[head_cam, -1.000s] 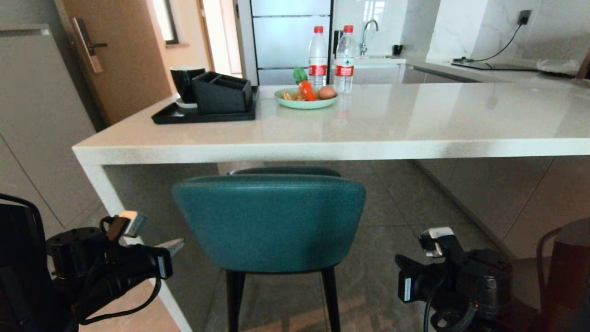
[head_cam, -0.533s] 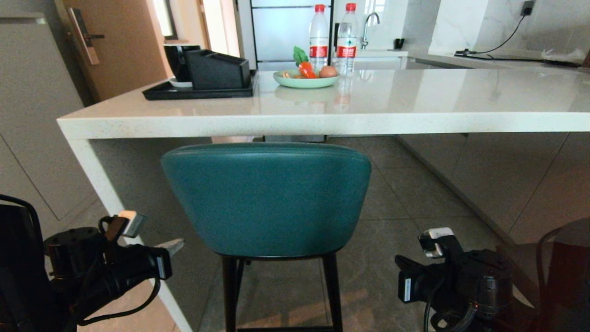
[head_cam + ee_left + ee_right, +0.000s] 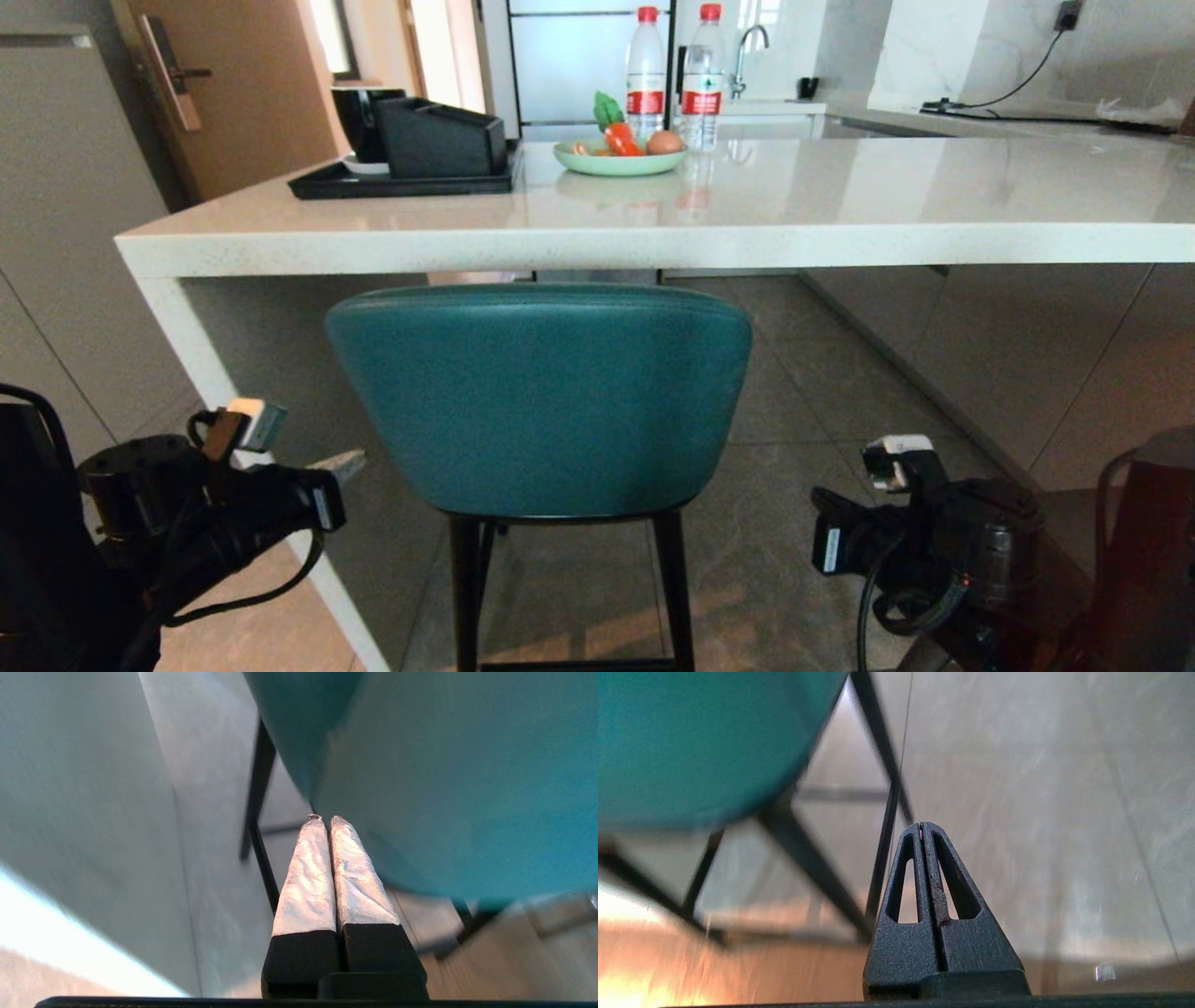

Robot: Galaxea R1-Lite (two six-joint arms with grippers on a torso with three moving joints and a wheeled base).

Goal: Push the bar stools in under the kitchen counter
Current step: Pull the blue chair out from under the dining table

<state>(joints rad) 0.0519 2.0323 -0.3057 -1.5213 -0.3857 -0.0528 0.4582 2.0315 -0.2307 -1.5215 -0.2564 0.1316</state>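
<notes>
1 teal stool [image 3: 539, 399], 2 bottles [image 3: 645, 59].

The floor [image 3: 822, 392] is laid with large grey stone tiles. A wooden door [image 3: 252, 103] with a long metal handle [image 3: 173, 70] is seen at the back left, beside pale cabinet panels [image 3: 65, 233]. A chrome tap [image 3: 750, 47] and a marble-look wall [image 3: 943, 47] are lit brightly behind.
</notes>
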